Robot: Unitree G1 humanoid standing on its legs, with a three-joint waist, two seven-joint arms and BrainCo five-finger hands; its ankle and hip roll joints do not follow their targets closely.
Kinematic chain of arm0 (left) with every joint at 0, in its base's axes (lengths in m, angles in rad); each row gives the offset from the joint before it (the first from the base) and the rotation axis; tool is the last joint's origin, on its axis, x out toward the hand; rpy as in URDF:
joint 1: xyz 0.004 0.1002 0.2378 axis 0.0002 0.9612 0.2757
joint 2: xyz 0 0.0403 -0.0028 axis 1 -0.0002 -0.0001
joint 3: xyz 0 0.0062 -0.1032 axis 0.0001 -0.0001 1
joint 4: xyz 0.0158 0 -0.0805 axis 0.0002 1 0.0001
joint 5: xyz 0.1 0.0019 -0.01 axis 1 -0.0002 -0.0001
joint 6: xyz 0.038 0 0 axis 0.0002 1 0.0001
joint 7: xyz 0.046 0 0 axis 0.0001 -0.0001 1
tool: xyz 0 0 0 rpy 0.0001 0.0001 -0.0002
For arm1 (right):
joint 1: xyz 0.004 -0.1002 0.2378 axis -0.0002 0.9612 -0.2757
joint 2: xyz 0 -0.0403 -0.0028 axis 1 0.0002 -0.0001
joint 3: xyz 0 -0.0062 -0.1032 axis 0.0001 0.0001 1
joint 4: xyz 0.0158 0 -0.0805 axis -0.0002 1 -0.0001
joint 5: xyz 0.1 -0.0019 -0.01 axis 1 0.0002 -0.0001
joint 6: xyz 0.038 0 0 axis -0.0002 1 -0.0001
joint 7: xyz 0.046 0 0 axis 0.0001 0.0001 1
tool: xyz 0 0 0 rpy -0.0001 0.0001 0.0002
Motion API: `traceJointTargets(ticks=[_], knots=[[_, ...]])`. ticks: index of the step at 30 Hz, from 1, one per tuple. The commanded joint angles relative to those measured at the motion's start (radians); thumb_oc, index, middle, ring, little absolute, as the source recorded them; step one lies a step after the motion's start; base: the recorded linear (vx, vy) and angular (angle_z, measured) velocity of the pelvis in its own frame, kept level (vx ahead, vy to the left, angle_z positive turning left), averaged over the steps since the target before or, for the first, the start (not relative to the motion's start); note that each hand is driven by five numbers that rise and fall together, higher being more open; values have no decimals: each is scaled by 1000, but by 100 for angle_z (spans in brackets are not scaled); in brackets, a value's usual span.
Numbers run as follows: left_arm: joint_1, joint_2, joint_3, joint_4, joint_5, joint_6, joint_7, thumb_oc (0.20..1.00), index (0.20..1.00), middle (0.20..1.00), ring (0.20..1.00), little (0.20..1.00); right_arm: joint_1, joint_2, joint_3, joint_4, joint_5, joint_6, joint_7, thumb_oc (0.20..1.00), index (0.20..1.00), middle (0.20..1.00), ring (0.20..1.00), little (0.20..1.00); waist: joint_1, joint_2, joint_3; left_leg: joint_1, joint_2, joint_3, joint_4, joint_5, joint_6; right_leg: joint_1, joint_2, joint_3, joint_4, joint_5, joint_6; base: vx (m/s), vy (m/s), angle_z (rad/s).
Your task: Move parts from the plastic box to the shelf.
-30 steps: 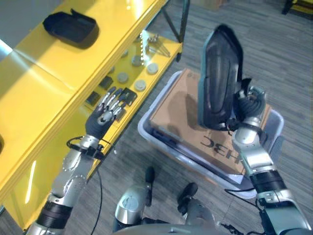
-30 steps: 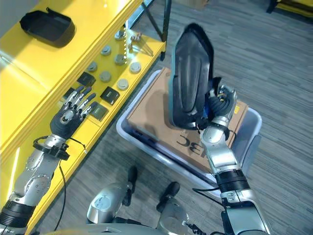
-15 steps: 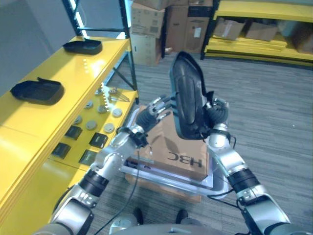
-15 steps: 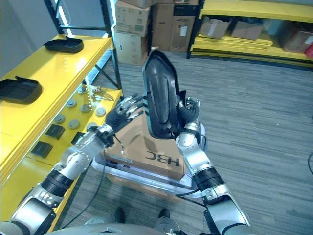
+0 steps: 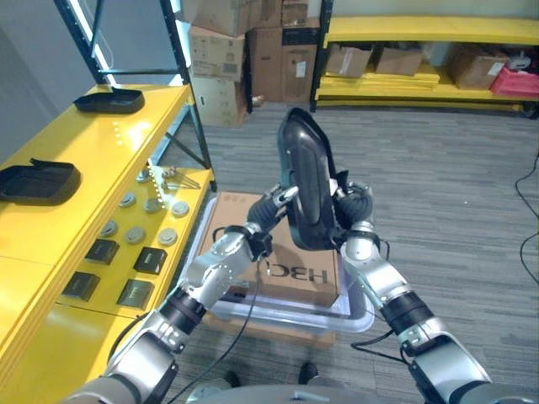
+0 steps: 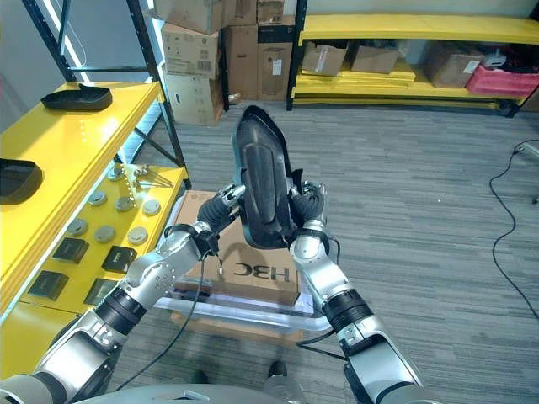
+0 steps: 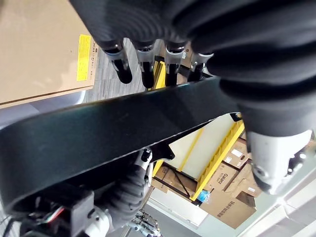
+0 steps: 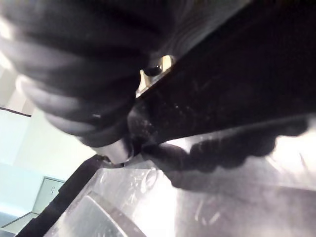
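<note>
the right robot hand [image 6: 308,206] curls its fingers round the lower right edge of a long black part [image 6: 259,181], holding it upright in the air above the cardboard box [image 6: 232,244] that sits in the plastic box [image 6: 253,313]. the left robot hand [image 6: 221,204] reaches in with straight fingers just at the part's other edge, seemingly to steady it. the part is dark, glossy, shell-shaped with a raised rim, tapering toward the top. two similar black parts [image 5: 38,181] [image 5: 109,101] already lie on top of the yellow shelf [image 5: 76,219], so the task looks partly done; this part is lifted out but not yet carried across and set down.
</note>
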Motion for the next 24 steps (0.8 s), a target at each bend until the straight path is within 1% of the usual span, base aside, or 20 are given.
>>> traceJointTargets(ticks=[1,3,6,8,13,19,24], knots=[[-105,-36,-36,62,73,-22,-16,1000,1000,1000,1000,1000,-150,15,2,-9,6,-39,4,200,200,200,200,200,24,-22,-54,-6,36,-44,21,-44,-37,48,-70,26,14,-83,106,14,-4,-3],[-106,-37,-36,66,83,-20,-22,1000,1000,1000,1000,1000,-149,16,2,-7,7,-36,7,200,200,200,200,200,24,-22,-55,-6,36,-45,20,-44,-37,47,-70,27,14,-82,106,5,0,-2],[-112,-42,-39,74,86,3,-27,1000,1000,1000,1000,1000,-150,23,4,6,8,-39,10,200,200,200,200,200,22,-21,-57,-3,36,-43,21,-45,-37,48,-69,26,14,-81,105,6,1,-2],[-114,-44,-43,78,86,7,-30,1000,1000,1000,1000,1000,-150,25,5,10,9,-43,10,200,200,200,200,200,21,-20,-57,-2,36,-42,21,-45,-37,48,-68,27,14,-81,105,7,2,-4],[-112,-61,-80,102,116,24,-30,1000,1000,1000,1000,1000,-158,34,12,7,12,-37,27,200,200,200,200,200,12,-21,-61,1,34,-42,24,-48,-35,46,-67,32,20,-86,106,10,1,-6],[-111,-71,-102,131,138,34,-18,1000,1000,1000,1000,1000,-164,46,20,-1,23,-27,29,200,200,200,200,200,6,-21,-62,7,34,-40,23,-50,-33,50,-65,35,21,-87,106,0,0,0],[-108,-76,-115,161,170,28,-37,1000,1000,1000,1000,1000,-168,62,30,0,24,-9,30,200,200,200,200,200,6,-21,-66,13,33,-39,20,-51,-33,52,-64,36,21,-89,106,0,0,0]])
